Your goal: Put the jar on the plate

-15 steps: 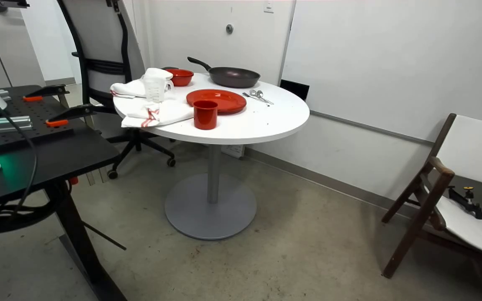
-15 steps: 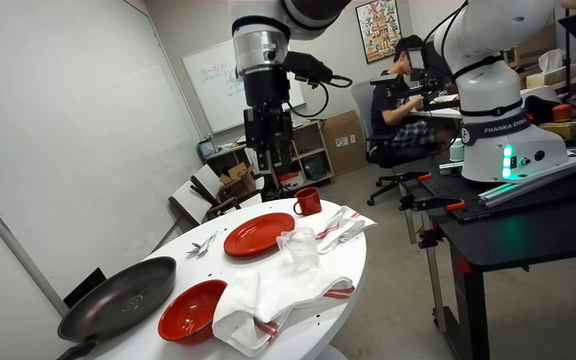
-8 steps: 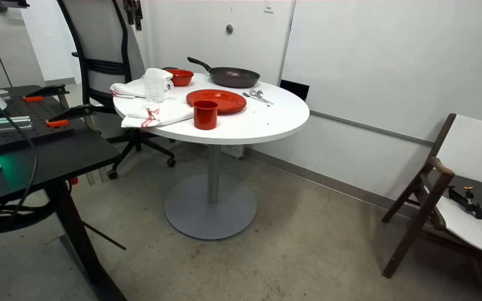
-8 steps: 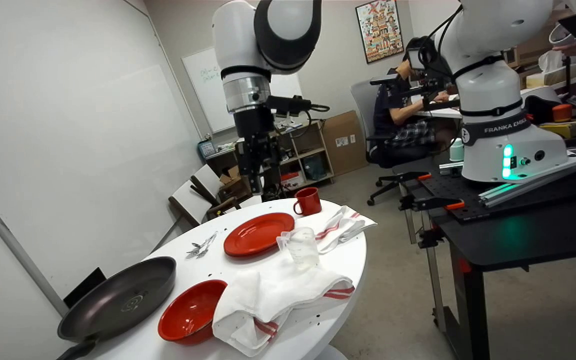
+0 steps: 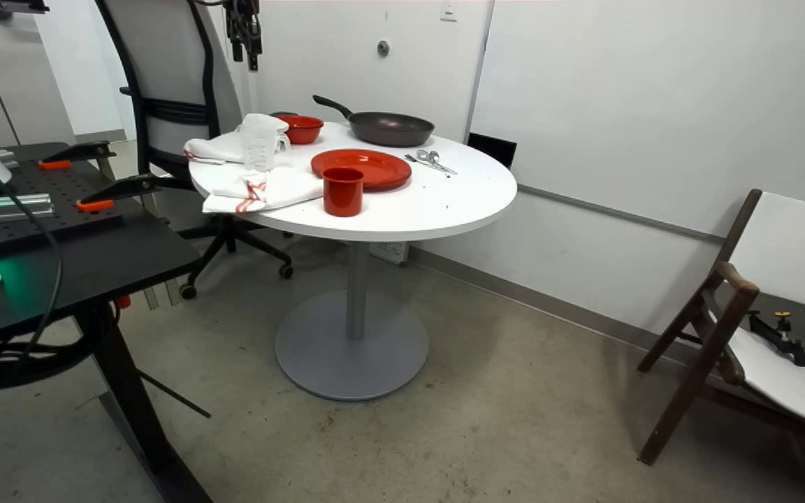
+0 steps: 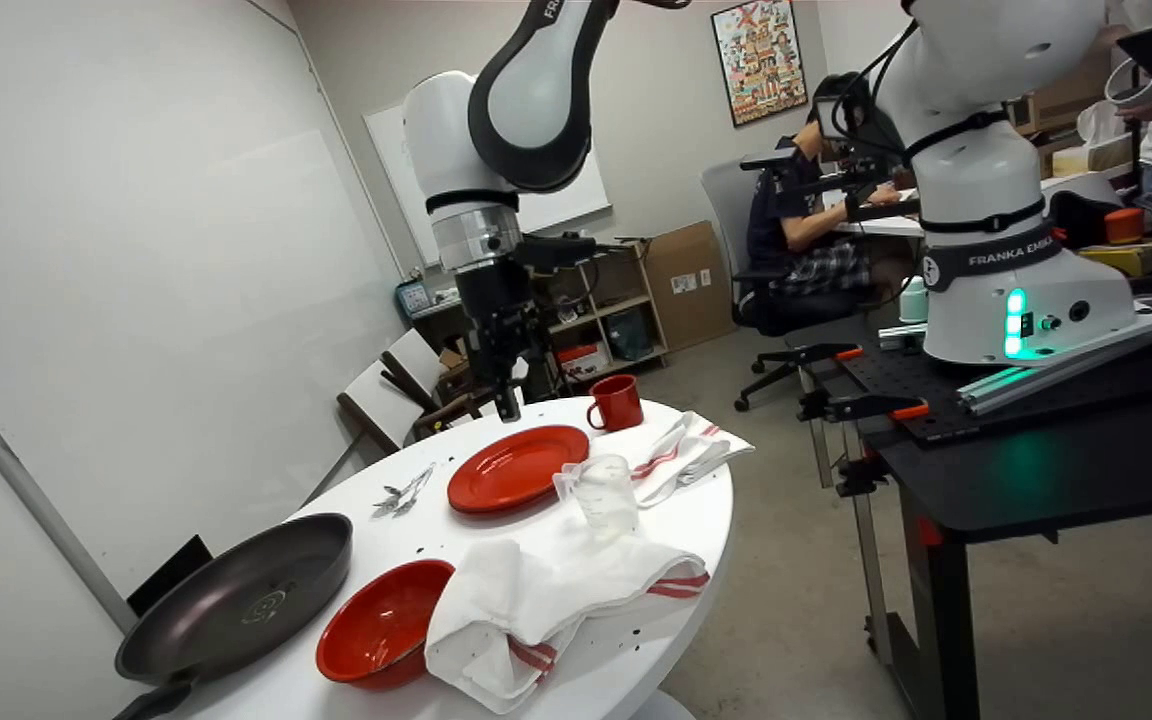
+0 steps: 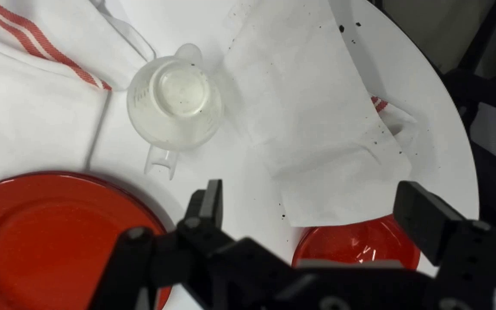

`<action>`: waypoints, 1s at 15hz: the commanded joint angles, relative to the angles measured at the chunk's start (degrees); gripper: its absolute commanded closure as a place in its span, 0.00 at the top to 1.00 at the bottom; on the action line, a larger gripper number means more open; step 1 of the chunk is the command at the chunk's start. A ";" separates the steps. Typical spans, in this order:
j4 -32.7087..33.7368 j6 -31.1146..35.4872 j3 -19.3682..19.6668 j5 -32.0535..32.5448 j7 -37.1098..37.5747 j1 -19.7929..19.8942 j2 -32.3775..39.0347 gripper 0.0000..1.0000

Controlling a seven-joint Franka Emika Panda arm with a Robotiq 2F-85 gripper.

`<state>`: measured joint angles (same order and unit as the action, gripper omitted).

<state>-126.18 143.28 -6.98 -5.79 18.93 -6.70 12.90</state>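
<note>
The jar [image 7: 175, 103] is a clear measuring cup with a handle. It stands among white cloths and also shows in both exterior views [image 5: 258, 150] [image 6: 604, 500]. The flat round red plate [image 7: 65, 241] lies beside it and shows in both exterior views [image 5: 367, 166] [image 6: 514, 470]. My gripper [image 7: 310, 196] is open and empty, with its jaws wide apart. It hangs above the table, off to the side of the jar in the wrist view. It also shows in both exterior views [image 5: 246, 61] [image 6: 511, 395].
White cloths [image 7: 317, 107] with red stripes lie around the jar. A red bowl [image 6: 384, 625] is partly under a cloth. A black frying pan [image 6: 241, 595], a red mug [image 6: 618, 402] and cutlery [image 6: 402, 492] stand or lie on the round white table [image 5: 437, 213].
My gripper has come down towards the table, moving down and a little left in one view and down and right in another. The jar, plate and other objects have not moved.
</note>
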 commanded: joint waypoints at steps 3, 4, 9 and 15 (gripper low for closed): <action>2.85 -5.44 1.69 3.87 -0.29 -1.36 2.82 1.00; 2.67 -5.95 1.76 4.22 -0.51 -1.32 2.89 1.00; 1.15 -4.31 0.60 0.74 -5.24 -0.06 3.76 1.00; -1.74 0.58 1.07 -1.15 -5.25 -0.29 5.10 1.00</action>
<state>-125.91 140.77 -6.23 -5.80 14.58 -6.89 17.53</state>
